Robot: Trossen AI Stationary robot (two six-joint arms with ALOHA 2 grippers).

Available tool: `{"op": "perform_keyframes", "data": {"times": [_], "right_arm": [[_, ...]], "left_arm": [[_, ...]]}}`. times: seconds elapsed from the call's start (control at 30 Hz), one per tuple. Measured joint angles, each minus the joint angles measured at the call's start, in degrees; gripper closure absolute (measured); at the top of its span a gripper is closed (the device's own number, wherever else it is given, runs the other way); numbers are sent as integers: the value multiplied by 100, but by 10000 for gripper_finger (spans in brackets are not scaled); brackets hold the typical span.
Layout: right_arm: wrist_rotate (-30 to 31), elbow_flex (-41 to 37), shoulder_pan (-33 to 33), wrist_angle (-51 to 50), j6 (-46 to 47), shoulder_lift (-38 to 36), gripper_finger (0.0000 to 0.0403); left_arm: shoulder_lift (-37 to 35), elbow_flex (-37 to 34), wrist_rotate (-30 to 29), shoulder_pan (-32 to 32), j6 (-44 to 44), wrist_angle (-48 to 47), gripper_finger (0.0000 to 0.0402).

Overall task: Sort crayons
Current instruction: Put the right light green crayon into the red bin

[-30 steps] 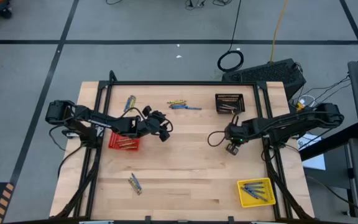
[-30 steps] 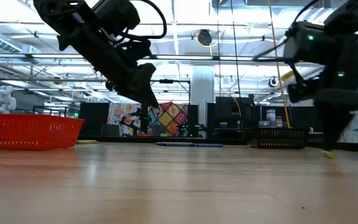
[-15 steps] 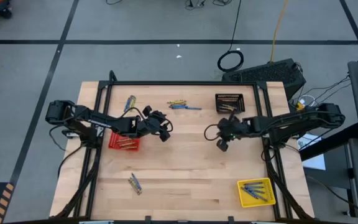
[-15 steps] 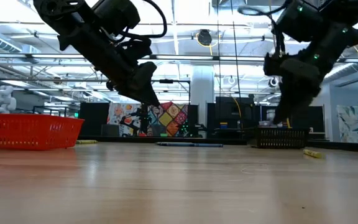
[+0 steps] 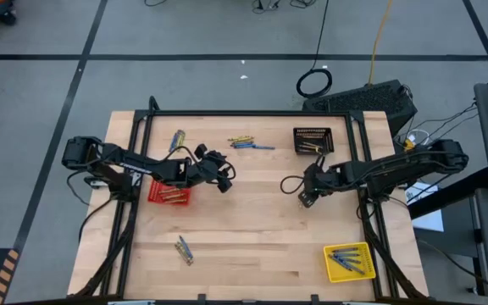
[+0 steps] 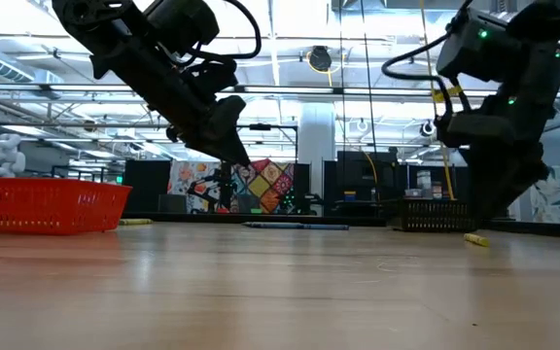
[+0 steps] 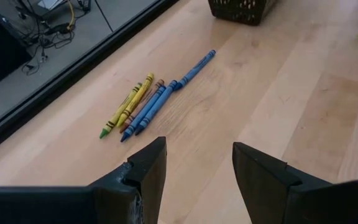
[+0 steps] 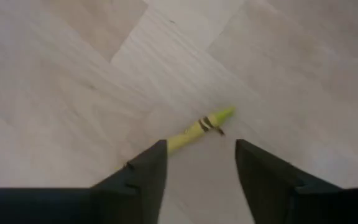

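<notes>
Wooden table carries a red basket, a black basket and a yellow basket holding blue crayons. Left gripper hangs beside the red basket, fingers apart and empty, facing a loose cluster of crayons near the table's far edge. Right gripper sits low right of centre, fingers apart, a yellow crayon lying on the wood just ahead of them.
</notes>
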Motion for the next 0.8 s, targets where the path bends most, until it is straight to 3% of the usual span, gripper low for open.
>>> {"op": "perform_keyframes", "data": {"times": [0.13,0.33,0.53,0.8], "right_arm": [[19,-44,0,249,437,310,189],[176,-41,2,533,496,779,193],[219,-37,2,829,265,1019,242],[218,-45,-2,1026,-103,1036,356]], "left_arm": [[0,0,1,1,1,76,214],[-2,0,0,2,22,150,214],[-2,0,0,13,39,150,214],[-2,0,0,13,48,248,214]]}}
